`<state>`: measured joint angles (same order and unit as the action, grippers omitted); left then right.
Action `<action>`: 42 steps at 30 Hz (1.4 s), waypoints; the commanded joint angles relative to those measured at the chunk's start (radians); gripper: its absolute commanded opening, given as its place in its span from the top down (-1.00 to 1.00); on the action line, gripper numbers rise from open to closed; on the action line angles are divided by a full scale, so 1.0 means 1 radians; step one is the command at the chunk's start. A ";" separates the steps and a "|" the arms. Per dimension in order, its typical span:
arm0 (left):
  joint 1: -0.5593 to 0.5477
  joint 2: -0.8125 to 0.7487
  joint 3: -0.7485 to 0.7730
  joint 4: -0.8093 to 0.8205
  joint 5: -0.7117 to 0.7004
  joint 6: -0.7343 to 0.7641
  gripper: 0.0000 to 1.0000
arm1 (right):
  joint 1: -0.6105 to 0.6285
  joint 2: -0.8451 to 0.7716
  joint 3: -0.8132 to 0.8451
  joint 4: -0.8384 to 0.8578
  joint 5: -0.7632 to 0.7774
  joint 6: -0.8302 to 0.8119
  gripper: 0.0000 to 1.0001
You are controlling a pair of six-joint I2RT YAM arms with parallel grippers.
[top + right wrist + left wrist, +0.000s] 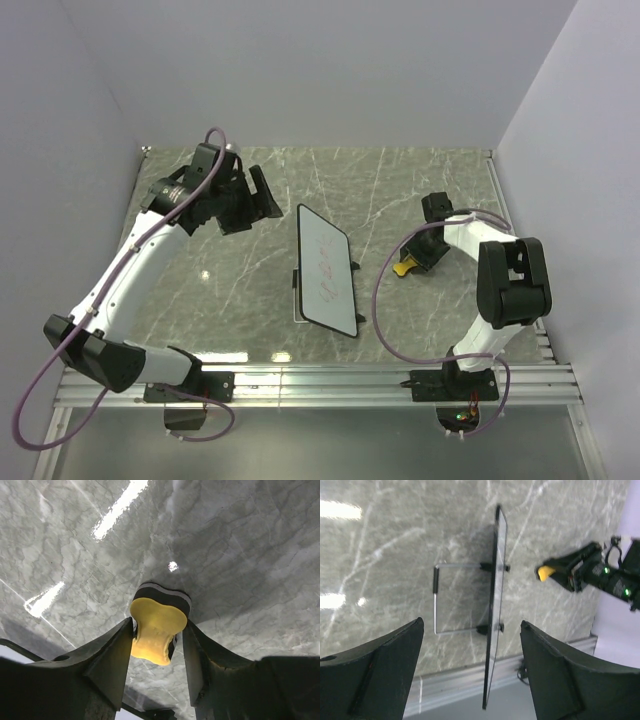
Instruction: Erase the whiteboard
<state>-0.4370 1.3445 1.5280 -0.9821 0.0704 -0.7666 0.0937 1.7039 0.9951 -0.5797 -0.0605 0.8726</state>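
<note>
Right wrist view has the right gripper (158, 626) clamped on the yellow eraser (154, 632), low over the table (240, 540). Mid-table the whiteboard (330, 262) stands propped, red scribbles (324, 280) showing, so the wiping looks wholly undone; to the left of it the left gripper (258, 198) hangs with jaws apart

Two grippers are mine: the left gripper (471, 626) and the right gripper (157, 626), each with two fingers. I count one whiteboard (327, 270), edge-on ahead of my left jaws. On its side away from my right jaws is one wire stand (436, 600), joined to it by two black clips (485, 566). One yellow eraser (154, 630) sits between my right jaws, touching both. Two purple cables (40, 390), one behind each set of jaws. One marble table (420, 190) below them.
</note>
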 commanded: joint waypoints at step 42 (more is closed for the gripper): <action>-0.261 0.278 -0.184 0.091 0.012 -0.014 0.99 | 0.359 -0.038 0.260 0.293 -0.576 0.071 1.00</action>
<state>-0.6754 1.5719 1.3899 -0.8192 0.2192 -0.8299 0.4313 1.5993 1.1828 -0.3489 -0.5861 0.8959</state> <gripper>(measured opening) 0.079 0.177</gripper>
